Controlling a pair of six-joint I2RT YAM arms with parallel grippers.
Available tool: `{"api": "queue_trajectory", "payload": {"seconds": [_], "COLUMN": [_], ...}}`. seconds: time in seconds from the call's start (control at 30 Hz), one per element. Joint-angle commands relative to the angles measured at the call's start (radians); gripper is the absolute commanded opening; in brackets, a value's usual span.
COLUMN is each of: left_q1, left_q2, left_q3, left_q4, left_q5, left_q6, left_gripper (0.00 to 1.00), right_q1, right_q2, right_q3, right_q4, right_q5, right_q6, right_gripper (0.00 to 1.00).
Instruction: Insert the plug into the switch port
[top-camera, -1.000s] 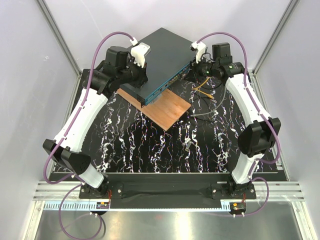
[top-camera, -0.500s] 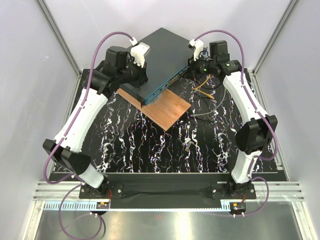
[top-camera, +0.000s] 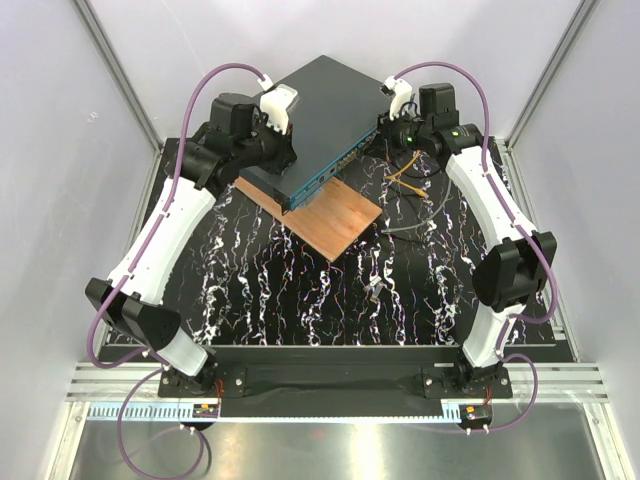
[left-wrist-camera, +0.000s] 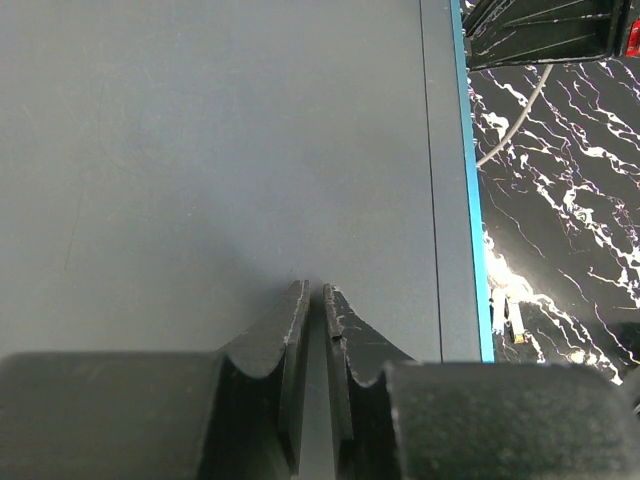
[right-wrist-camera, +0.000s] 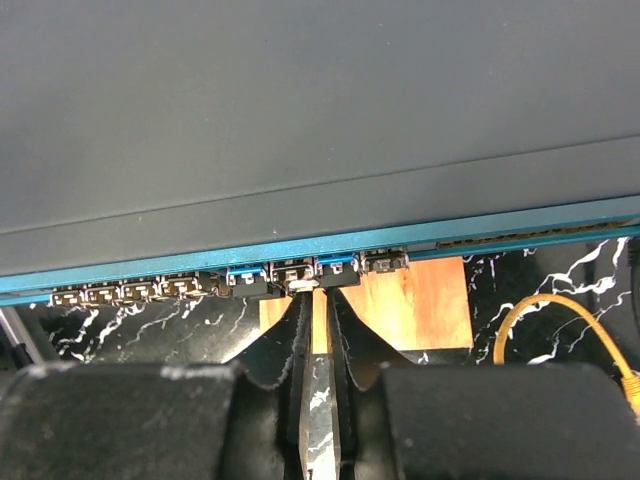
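Note:
The switch (top-camera: 320, 105) sits at the back on a brown wooden board (top-camera: 335, 220). In the right wrist view its teal front face (right-wrist-camera: 300, 245) shows a row of sockets. My right gripper (right-wrist-camera: 317, 290) is at that face with its jaws almost together and nothing between them. The plug (right-wrist-camera: 303, 285), a tiny pale grey piece, sits at a socket mouth against the left fingertip. In the top view the right gripper (top-camera: 375, 135) is at the switch's right front end. My left gripper (left-wrist-camera: 312, 288) is shut and rests on the switch's dark top (left-wrist-camera: 220, 150); it also shows in the top view (top-camera: 288, 140).
Yellow cables (top-camera: 400, 175) and a long grey cable (top-camera: 420, 215) lie on the black marbled mat to the right of the board. A yellow loop (right-wrist-camera: 545, 320) shows in the right wrist view. A small loose piece (top-camera: 377, 290) lies mid-mat.
My right gripper has moved a little left and back, closer to the switch's front face. The left arm and the switch have not moved.

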Motion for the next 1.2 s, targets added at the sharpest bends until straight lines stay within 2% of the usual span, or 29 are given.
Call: {"api": "queue_trajectory", "payload": {"seconds": [0.0,0.5,0.77,0.97,1.17], "left_q1": [0.008,0.010,0.011,0.022,0.045], "left_q2": [-0.013,-0.018,-0.026,-0.058,-0.154], "left_q3": [-0.023,-0.033,-0.036,-0.018,-0.049], "left_q4": [0.008,0.003,0.008,0.012,0.095], "left_q5": [0.013,0.019,0.024,0.057,0.091], "left_q6": [-0.007,-0.011,-0.005,-0.010,-0.027], "left_gripper": [0.15,0.15,0.15,0.22,0.33], "right_q1": [0.033,0.059,0.065,0.063,0.028], "right_q2": [-0.005,0.064,0.107,-0.027,-0.255], "right_q3": [0.005,0.080,0.160,0.003,-0.222], "right_q4": [0.240,0.251,0.199,0.177,0.117], "right_q5": [0.041,0.067,0.079,0.088,0.105], "right_q6": [0.062,0.082,0.057,-0.028,-0.101], "right_gripper": [0.14,0.14,0.14,0.24,0.29]}}
